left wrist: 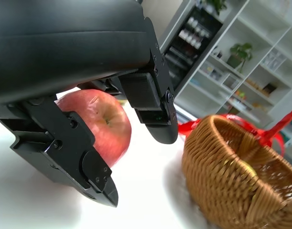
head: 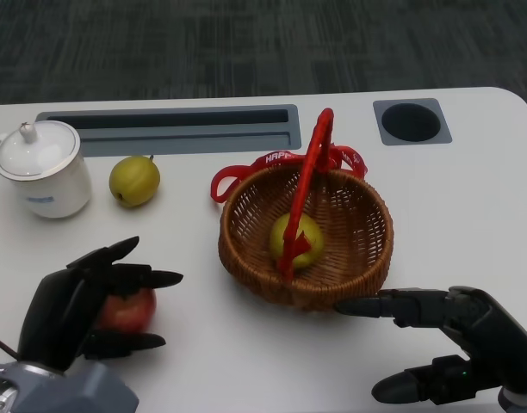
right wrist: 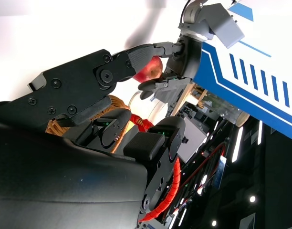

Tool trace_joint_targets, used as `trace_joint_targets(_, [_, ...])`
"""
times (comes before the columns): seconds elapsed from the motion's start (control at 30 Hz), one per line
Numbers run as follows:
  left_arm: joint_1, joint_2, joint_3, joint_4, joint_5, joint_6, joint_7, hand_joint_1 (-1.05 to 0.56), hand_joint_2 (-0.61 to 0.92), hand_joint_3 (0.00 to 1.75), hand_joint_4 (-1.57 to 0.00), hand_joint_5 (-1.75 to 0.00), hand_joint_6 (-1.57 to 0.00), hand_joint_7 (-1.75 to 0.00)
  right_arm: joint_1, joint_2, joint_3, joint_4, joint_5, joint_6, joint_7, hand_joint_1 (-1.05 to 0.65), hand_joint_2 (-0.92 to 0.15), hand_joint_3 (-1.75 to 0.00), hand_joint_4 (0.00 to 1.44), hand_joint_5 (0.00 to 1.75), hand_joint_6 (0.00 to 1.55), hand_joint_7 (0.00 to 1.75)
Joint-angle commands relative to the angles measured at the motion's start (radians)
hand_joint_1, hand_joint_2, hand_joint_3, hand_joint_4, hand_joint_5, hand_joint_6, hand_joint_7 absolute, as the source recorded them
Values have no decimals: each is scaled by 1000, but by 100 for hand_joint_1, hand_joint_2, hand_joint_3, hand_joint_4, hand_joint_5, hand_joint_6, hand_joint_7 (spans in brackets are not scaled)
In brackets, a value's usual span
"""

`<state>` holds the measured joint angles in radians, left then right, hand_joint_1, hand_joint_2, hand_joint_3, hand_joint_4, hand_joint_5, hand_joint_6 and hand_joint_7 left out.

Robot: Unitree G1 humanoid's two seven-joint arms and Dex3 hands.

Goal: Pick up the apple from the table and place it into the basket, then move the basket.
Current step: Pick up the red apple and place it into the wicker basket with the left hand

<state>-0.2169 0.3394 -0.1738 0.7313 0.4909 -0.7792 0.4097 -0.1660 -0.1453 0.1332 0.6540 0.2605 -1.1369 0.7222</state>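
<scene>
The apple (head: 128,311) is held just above the worktop (head: 470,224) at the near left, to the left of the basket (head: 350,258) and well apart from it, so the first step is not done yet. The left robot hand (head: 83,310) is wrapped round the apple: the head view shows fingers above and below the red fruit, and the left wrist view shows the apple (left wrist: 96,124) lodged between the black fingers (left wrist: 151,102) with its underside seemingly clear of the white surface. How firmly the fingers press it, I cannot tell; it reads as a grasp already made, with the apple lifted.

The right robot hand (head: 449,340) lies low at the near right with fingers spread and nothing in it, one long finger reaching towards the basket's near rim, very close or just touching; the head view does not settle which. The basket stands in the middle, red handle (head: 308,185) upright, and already holds a yellow-green fruit (head: 298,241). A second yellow-green pear (head: 134,181) and a lidded white cup (head: 41,168) stand at the far left; neither belongs to the task.

In my judgement the job is at its start: the apple, already raised, must be carried right over the rim clear of the handle, and released; then the basket must be moved
</scene>
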Motion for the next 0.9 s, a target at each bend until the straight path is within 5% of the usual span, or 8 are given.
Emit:
trace_joint_targets(0.03, [11, -3, 23, -52, 14, -6, 58, 22, 76, 0, -125, -4, -115, -3, -4, -11, -8, -1, 16, -2, 4, -38, -78, -1, 78, 0, 74, 0])
trace_joint_targets(0.9, [-61, -92, 68, -226, 26, -84, 85, 10, 70, 0, -142, -9, -121, -2, 14, 9, -8, -9, 6, -9, -12, -36, -79, 0, 78, 0, 74, 0])
